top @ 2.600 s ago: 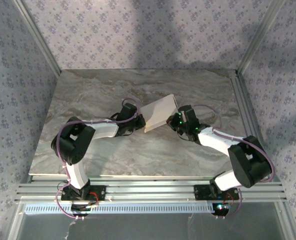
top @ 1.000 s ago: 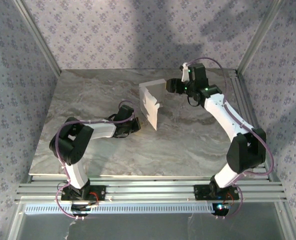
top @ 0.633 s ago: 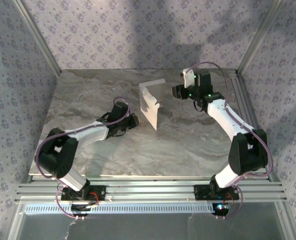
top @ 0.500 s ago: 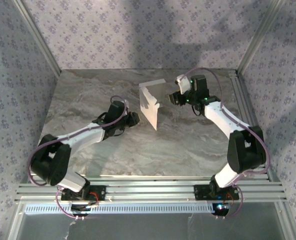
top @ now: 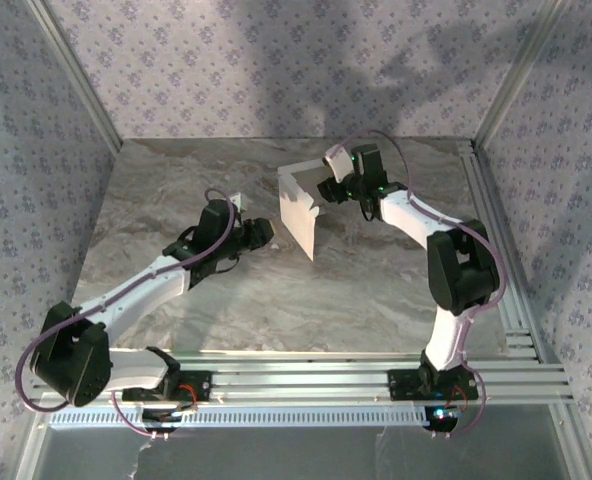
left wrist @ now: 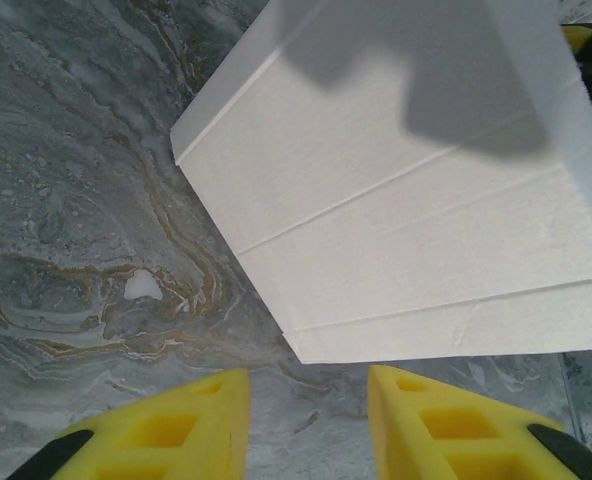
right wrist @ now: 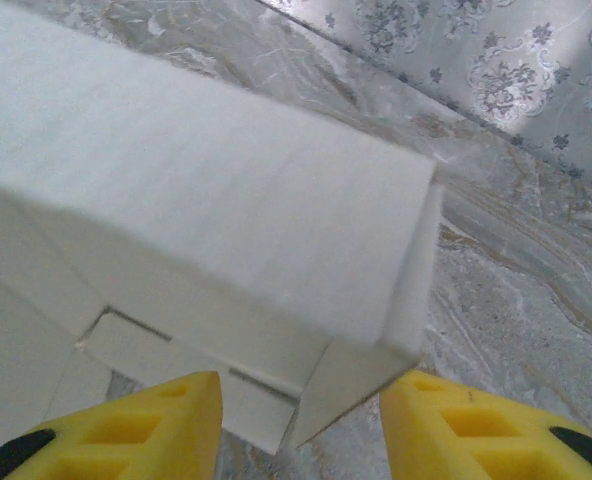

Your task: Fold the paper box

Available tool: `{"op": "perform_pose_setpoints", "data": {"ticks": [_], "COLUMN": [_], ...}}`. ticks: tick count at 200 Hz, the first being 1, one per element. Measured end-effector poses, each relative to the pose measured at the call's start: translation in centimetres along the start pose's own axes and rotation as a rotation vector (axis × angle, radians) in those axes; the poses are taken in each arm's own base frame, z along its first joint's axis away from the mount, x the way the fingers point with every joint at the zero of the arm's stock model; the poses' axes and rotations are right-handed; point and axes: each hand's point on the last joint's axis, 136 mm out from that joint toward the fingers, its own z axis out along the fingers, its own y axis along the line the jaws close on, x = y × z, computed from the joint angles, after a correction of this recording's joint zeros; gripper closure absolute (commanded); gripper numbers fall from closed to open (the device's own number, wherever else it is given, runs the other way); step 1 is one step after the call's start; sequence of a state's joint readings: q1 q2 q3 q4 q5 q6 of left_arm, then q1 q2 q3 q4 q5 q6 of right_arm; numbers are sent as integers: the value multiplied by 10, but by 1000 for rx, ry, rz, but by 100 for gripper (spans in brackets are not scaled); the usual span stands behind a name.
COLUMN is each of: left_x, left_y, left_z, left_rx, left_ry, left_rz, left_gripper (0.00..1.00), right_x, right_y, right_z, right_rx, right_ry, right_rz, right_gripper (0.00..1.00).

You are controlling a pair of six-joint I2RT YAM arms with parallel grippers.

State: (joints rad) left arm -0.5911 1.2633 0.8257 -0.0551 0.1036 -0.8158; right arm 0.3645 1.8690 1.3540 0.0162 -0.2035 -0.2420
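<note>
Flanking the half-raised paper box (top: 296, 215), long side near-to-far: left jaws parted, empty, just short of its creased panel; right jaws parted, straddling its far corner, nearer.

No readable text, label, brand or number anywhere (paper box (top: 298, 215) faces plain white, wallpaper (top: 276, 70) floral only).

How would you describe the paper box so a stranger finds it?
On the grey marble table, look toward the far middle, between the left gripper and right gripper. The paper box stands there half folded, the only white cardboard thing.
</note>
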Motion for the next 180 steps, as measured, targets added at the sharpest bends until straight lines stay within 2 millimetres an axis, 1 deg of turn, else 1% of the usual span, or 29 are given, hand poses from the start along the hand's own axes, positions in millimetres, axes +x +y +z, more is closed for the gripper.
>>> {"op": "perform_pose_setpoints", "data": {"ticks": [8,26,45,72,89,131,141,152,167,174,180], "left_x": [-1,-2,-4,-5,-7,-13,-15,-17,-21,-23,-26], "left_y": [-1,-2,-2,-1,0,-3,-5,-6,-10,-12,-15], "left_z": [-4,-10,-13,-15,-15,-15,-15,-16,-21,-25,-29], "left_rx": [5,8,3,-4,-6,8,14,19,29,39,51], "left_ry": [-5,-15,-25,-34,-39,-61,-68,-76,-95,-106,-120], "left_rz": [0,-4,-3,-3,-4,-5,-5,-4,-5,-4,-4], "left_gripper": [62,57,51,45,42,41,40,40,39,36,34], "right_x": [0,3,3,1,5,6,11,19,35,41,47], "right_y": [-2,-3,-3,0,11,49,57,61,66,67,69], "right_z": [4,11,13,9,-1,-52,-62,-70,-79,-81,-84], "right_rx": [5,8,8,37,57,124,141,168,225,256,280], "right_ry": [2,9,6,-3,10,-11,-13,-8,22,38,52], "right_rz": [9,32,69,140,192,358,409,466,530,555,576], "right_gripper": [65,84,100,100,100,100,100,100,100,100,100]}}
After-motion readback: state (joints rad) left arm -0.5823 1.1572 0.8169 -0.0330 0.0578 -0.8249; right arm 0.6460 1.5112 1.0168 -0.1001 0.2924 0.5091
